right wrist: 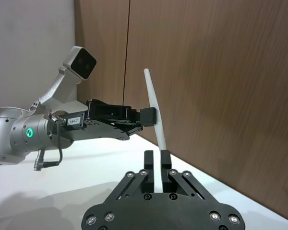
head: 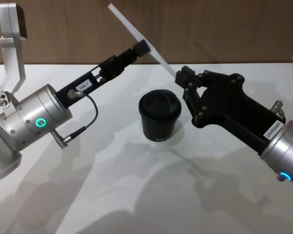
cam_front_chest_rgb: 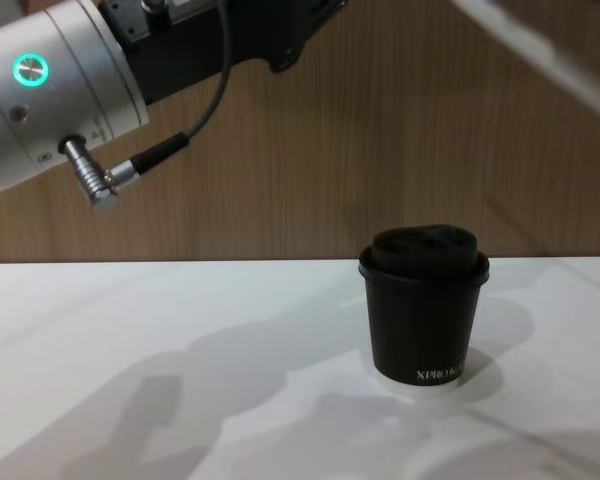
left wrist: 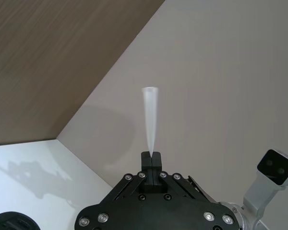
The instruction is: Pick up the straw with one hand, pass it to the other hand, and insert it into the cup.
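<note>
Above the far part of the white tabletop (head: 136, 195), the long black left gripper with the silver wrist and the green ring (head: 142, 48) is clamped on the thin white plastic straw (head: 127, 23), about at the straw's middle. The blocky black right gripper (head: 179, 77) has its short fingers slightly parted at the lower end of the same straw, so only the left gripper holds it, slanted in the air. Below it, near the middle of the tabletop, the small black paper cup with the domed black lid (head: 159, 117) stands upright, apart from both grippers. In my judgement the pick-up is done and the handover is nearly done. The right gripper must move away, then the left one must put the straw into the lid.
</note>
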